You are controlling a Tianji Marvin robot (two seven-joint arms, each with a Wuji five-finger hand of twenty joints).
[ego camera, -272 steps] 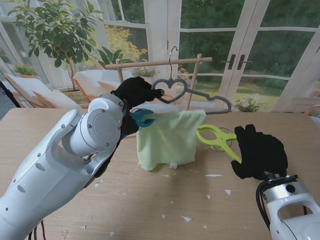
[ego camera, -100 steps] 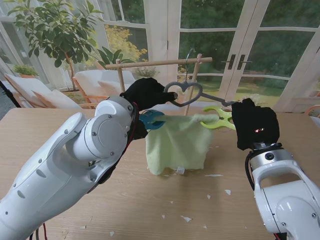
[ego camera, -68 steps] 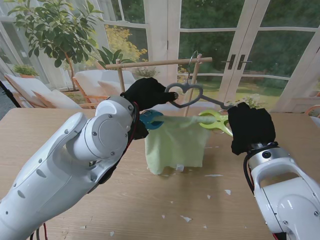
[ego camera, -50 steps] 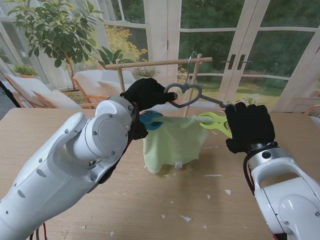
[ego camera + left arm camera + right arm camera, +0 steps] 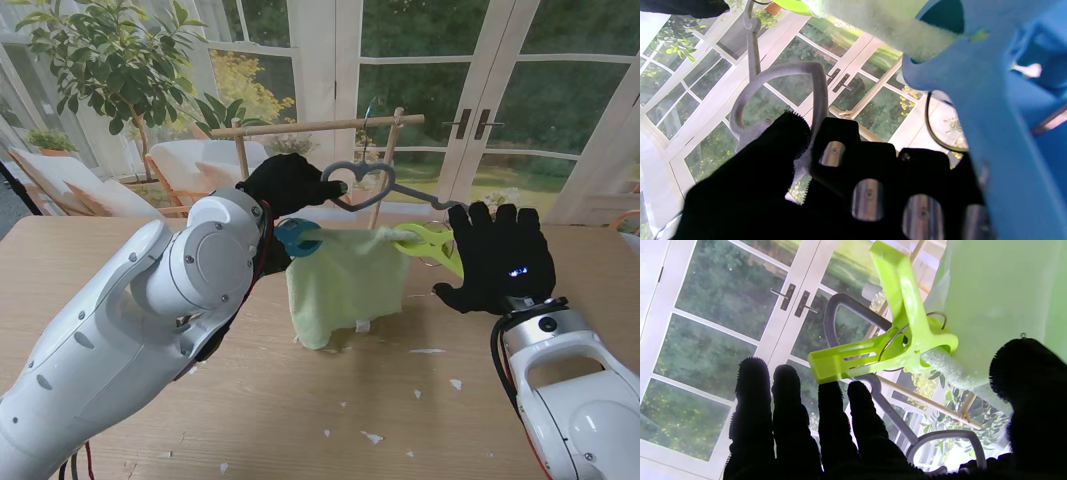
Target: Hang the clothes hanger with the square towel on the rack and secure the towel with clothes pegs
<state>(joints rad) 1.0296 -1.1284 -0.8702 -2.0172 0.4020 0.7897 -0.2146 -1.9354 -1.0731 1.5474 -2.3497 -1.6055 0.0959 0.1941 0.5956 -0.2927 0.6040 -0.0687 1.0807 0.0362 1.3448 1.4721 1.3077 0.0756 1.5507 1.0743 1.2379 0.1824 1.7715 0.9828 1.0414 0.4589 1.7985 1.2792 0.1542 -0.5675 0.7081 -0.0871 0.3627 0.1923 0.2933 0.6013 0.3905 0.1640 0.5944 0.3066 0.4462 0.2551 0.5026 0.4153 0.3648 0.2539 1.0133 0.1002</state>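
Stand view: left hand (image 5: 283, 185) clenched around the heart-shaped neck of the grey hanger (image 5: 362, 186), holding it aloft just in front of the wooden rack (image 5: 315, 126). Wire hook (image 5: 371, 117) close by the rack's crossbar, apparently not yet seated on it (hard to tell at this angle). Pale green towel (image 5: 345, 283) draped over the hanger's lower bar, hanging beneath the left hand and between the two hands, its bottom edge near the table (image 5: 120, 240). Blue peg (image 5: 297, 237) biting the towel's edge nearest the left hand. Green peg (image 5: 432, 243) clamped on the opposite end, just beyond the fingertips (image 5: 478, 216) of the right hand (image 5: 497, 262).

Right hand released, fingers spread, holding nothing; right wrist view confirms it, the peg's tails hanging just clear of the fingers (almost touching one fingertip), peg already gripping towel and bar.

Deciding relation: hanger's long axis roughly parallel to the crossbar, hook lying up and away from the left hand, toward the rack. Left hand nearer and alone carrying the load, so likely the one to lift and settle the hook over the crossbar.
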